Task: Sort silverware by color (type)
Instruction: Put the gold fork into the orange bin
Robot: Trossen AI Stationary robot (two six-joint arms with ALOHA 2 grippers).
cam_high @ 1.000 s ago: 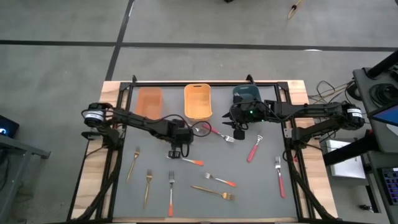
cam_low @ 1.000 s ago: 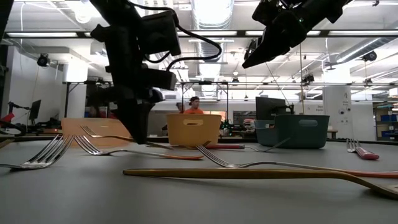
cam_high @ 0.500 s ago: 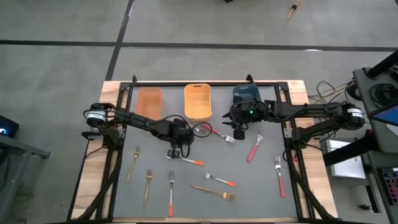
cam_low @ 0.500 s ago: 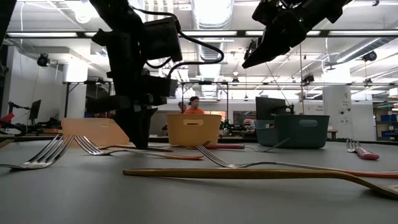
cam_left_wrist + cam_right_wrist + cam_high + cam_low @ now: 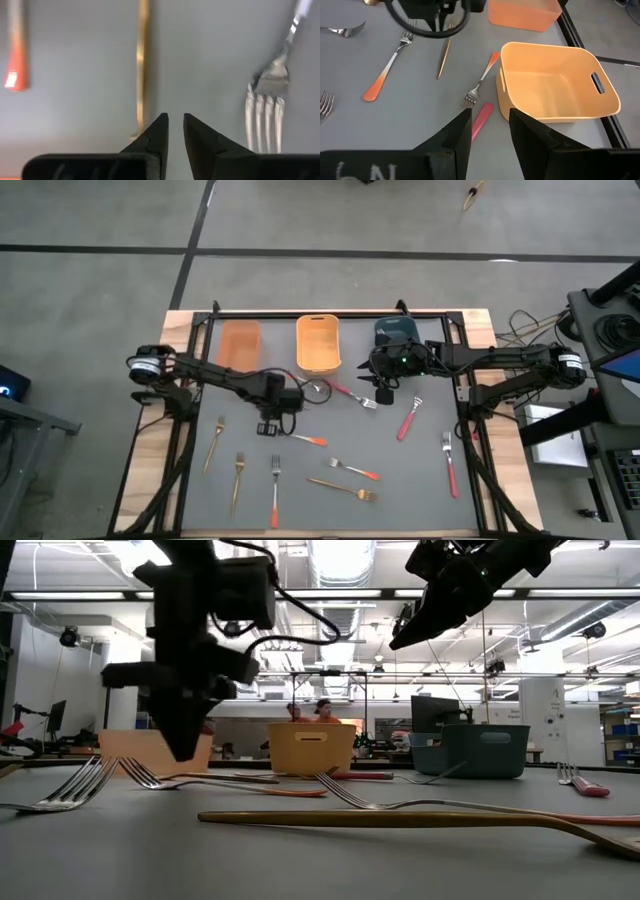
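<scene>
Grey surface [image 5: 400,480] carries scattered forks. Left jaws [image 5: 175,131] stand slightly apart, seemingly empty; a gold fork [image 5: 143,65] lies just beside them. Right jaws [image 5: 490,131] are apart above a pink-handled fork [image 5: 481,119].

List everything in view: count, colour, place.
Bins: three, orange, yellow, teal; row along the mat's far edge.
Gold forks: at least four; near-left and centre, one by the left gripper.
Orange-handled forks: at least four; mid-mat, one beside the yellow bin.
Red-pink-handled forks: three; centre to right.
Mat: one, grey.
Left gripper: slightly open, empty.
Right gripper: open, empty, raised near the teal bin.
</scene>
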